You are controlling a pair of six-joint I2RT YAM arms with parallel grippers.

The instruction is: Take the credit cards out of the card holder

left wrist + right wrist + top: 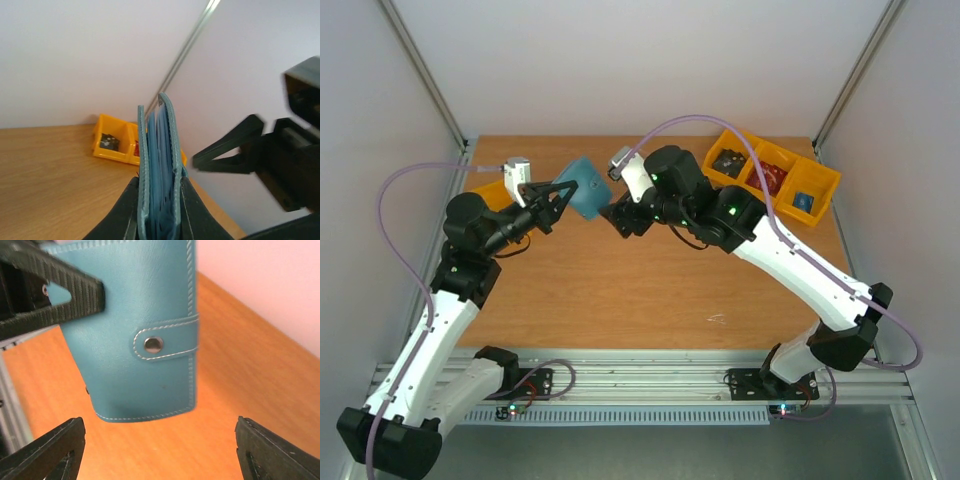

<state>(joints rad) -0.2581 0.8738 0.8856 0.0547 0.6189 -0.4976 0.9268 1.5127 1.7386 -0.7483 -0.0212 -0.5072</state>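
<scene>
So the left gripper point(566, 190) has the card holder point(588, 188) pinched between its jaws and holds it up off the table point(620, 290), toward the far side and a bit left of centre. In the left wrist view you look straight down the edge of the card holder point(159, 165). The two black fingers point(128, 210) press on the teal covers from either side, and paler blue layers show between the covers. I honestly can't tell if any of those layers are the credit cards or just lining.

The right gripper point(616, 218) sits just beside the card holder, facing it, with its jaws spread wide and touching nothing. From its wrist camera the card holder point(145, 330) hangs in front of the right gripper point(159, 432). It's folded shut, and the little strap point(167, 340) is snapped down on its metal button. One ribbed finger point(55, 285) of the left gripper crosses its upper left corner. The right one's own fingertips point(50, 450) sit low at either side of the frame, well apart, with bare wood between them.

A row of yellow bins point(775, 175) sits at the far right corner of the table. One compartment has something dark in it, one something red, and one a small blue thing. Another yellow bin point(488, 192) peeks out behind the left arm.
</scene>
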